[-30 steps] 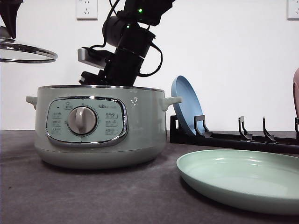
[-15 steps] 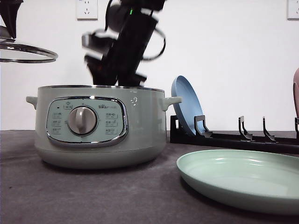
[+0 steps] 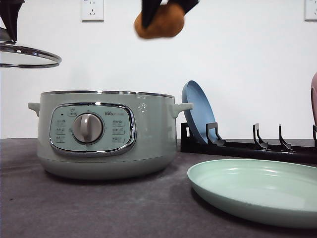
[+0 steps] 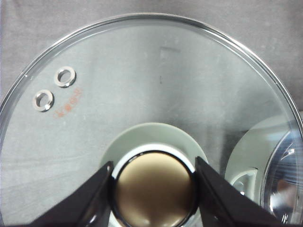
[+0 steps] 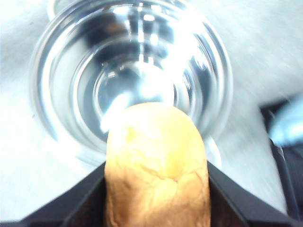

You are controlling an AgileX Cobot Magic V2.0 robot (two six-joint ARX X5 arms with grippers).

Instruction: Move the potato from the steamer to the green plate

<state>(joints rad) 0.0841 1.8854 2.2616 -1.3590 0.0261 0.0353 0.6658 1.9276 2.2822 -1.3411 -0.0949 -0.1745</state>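
1. While the potato (image 3: 159, 22) hangs high above the steamer (image 3: 104, 134), the right gripper (image 3: 163, 7) is closed on it, its dark fingers (image 5: 71, 203) pressed to both flanks in the right wrist view.
2. The left gripper (image 4: 152, 189) is clamped on the knob (image 4: 154, 187) of the glass lid (image 3: 29, 54), which it holds in the air at about ten o'clock from the steamer in the front view, well apart from the potato.
3. The plate (image 3: 257, 191) lies on the table (image 3: 74, 208) at about four o'clock from the steamer, near it but not touching, and nothing lies in it.
4. Risk: the potato is rounded and only its sides are pinched, so a quick swing could, I judge, let it slip and drop back into the shiny bowl (image 5: 128, 71) directly below.
5. Risk: a late or high release over the plate could make it roll off the shallow rim, since that rim is low.
6. Risk: a descent begun too early could clip the steamer's right handle (image 3: 181, 106).
7. Room: the air between potato and plate looks open. The blue plate (image 3: 198, 111) stands upright in the black rack (image 3: 247, 146) behind the green one, at about eleven o'clock from it, so the path should stay on the near side.
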